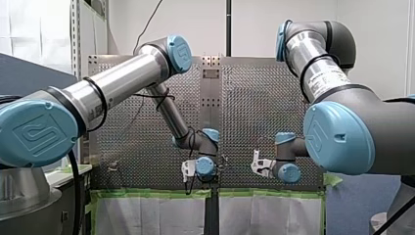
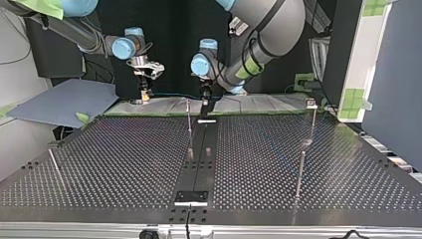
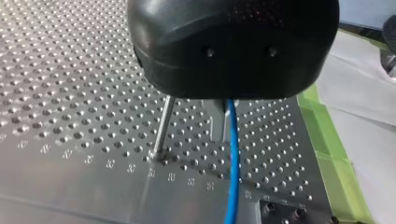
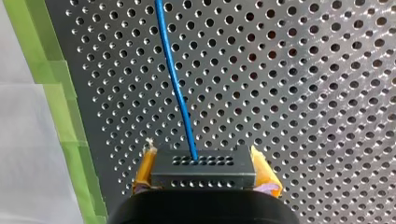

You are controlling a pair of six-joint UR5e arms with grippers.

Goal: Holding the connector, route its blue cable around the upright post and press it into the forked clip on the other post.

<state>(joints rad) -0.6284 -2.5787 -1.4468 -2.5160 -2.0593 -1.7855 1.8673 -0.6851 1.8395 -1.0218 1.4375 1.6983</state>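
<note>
Over the perforated surface (image 4: pixel 303 93), our right pincer (image 4: pixel 204 173) has its yellow pads clamped on the black connector (image 4: pixel 203 165), and the blue cable (image 4: pixel 175 79) runs from it out across the holes. Our left pincer (image 2: pixel 205 97) hangs over the cable further along. Its body hides the grip, so we cannot tell whether it is closed. Just beside the cable stands the upright post (image 3: pixel 162 126), and the cable passes it straight, with no bend around it. We judge the holding done and the routing hardly begun. The wrap is left, and so is the press into the clip, which we take to be the small head (image 2: pixel 309 103) on the post (image 2: pixel 312 124) well apart at the top view's right.
</note>
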